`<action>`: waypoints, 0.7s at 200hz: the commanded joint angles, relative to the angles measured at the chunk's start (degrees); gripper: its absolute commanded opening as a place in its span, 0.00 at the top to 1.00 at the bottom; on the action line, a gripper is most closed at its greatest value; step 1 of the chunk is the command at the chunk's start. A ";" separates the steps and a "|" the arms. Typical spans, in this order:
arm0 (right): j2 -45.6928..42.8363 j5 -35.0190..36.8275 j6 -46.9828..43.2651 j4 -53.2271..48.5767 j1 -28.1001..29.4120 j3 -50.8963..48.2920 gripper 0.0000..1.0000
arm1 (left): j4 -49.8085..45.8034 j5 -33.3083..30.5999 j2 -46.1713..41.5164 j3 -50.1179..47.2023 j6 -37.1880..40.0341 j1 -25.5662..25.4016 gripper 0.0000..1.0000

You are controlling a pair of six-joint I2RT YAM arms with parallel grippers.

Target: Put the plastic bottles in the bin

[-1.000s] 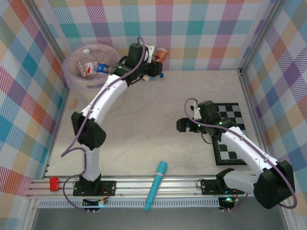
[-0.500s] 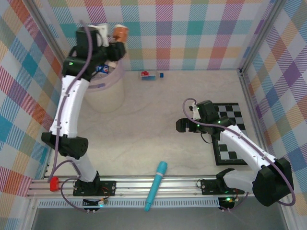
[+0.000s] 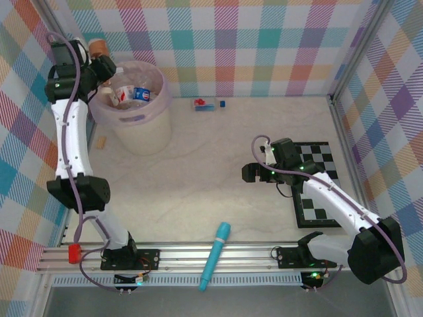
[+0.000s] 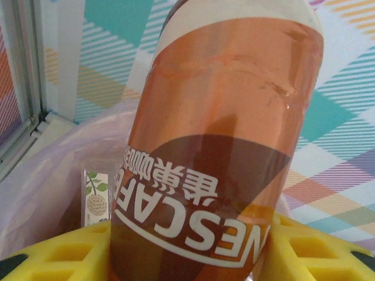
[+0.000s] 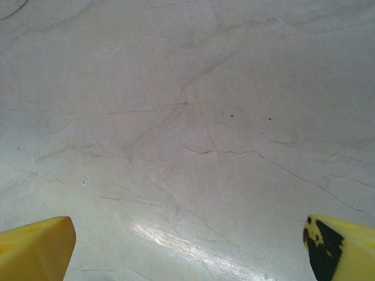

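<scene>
Standing at the far left of the worktop [image 3: 198, 172], the bin [image 3: 142, 135] is the biggest thing on it. Well to the right of the bin and nearer lies the chequered board [image 3: 317, 191]. The teal cylinder [image 3: 215, 256] lies far from the bin, at the near edge. The left gripper [image 3: 100, 61] is above the bin's far left rim, clenched on a brown bottle [image 4: 222, 146] with a Nescafé label. The right gripper [image 3: 250, 173], well right of the bin, is spread wide over bare worktop, grasping nothing. Several plastic bottles [image 3: 129, 94] lie inside the bin. A small red and blue item [image 3: 203, 104] lies right of the bin.
</scene>
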 commanded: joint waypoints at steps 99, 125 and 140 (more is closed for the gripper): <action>0.66 -0.53 -0.35 1.48 -0.31 -0.28 0.01 | -9.75 -12.87 7.05 2.88 4.80 -2.29 0.40; 1.07 -0.63 -0.07 1.55 -0.25 -0.15 0.01 | -7.26 -11.23 4.50 3.27 6.38 -2.27 0.21; 1.44 -0.79 0.35 1.86 -0.31 -0.22 0.00 | -7.32 -11.57 4.21 4.68 6.72 -2.19 0.13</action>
